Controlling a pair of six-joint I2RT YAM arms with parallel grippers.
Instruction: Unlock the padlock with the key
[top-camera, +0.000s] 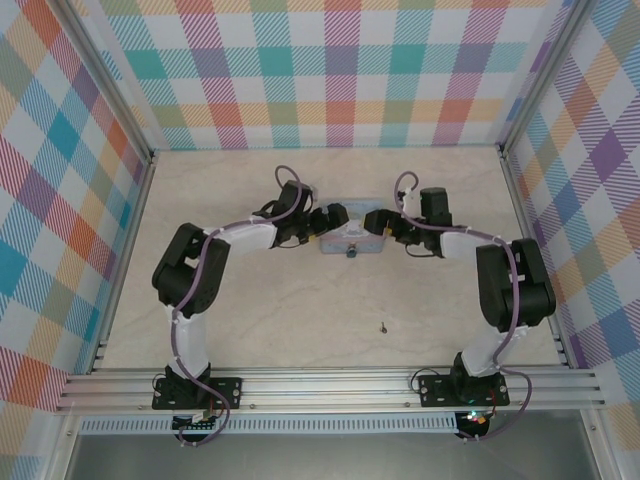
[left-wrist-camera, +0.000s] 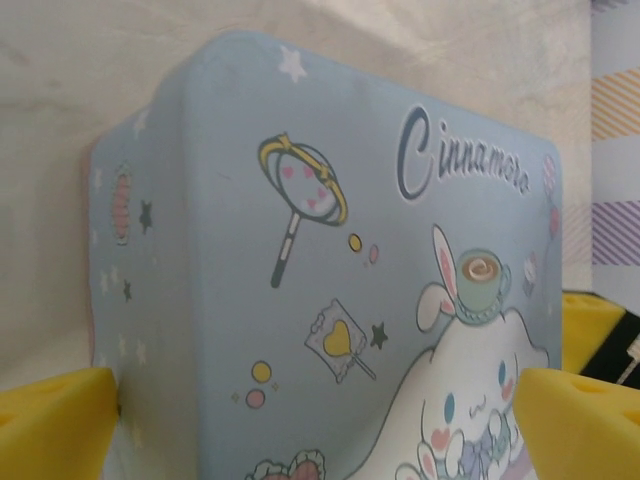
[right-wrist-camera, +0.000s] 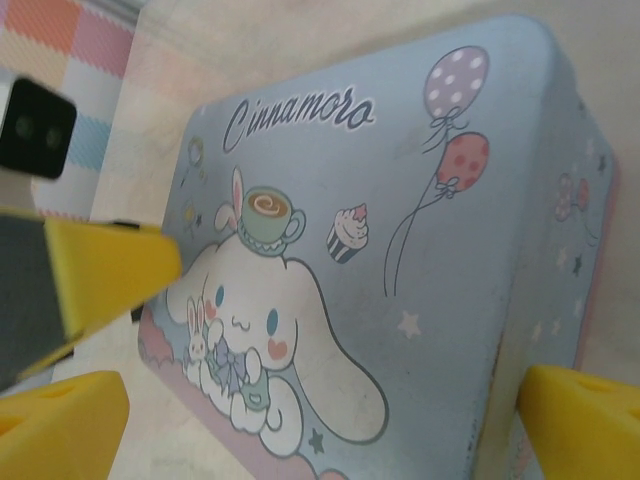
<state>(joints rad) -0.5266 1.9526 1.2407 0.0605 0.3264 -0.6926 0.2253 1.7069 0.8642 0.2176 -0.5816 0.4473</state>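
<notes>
Now left hand (top-camera: 333, 219), right hand (top-camera: 376, 222) both spread wide, empty, flanking tin (top-camera: 350, 230). Padlock (top-camera: 352, 252) at tin's near edge; key (top-camera: 383, 326) well apart on near surface (top-camera: 280, 320). Risk: tin nudged, padlock shifts; thin flat key slips pinch.

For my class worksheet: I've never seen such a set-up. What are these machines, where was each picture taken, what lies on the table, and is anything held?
Two robot arms are bolted at the near edge of a table. The overhead picture shows both; the other two come from cameras on their wrists. The left gripper and right gripper stand open at either end of a light-blue cartoon tin. A padlock sits at its near side; the key lies apart, nearer the arms. Nothing looks gripped.
</notes>
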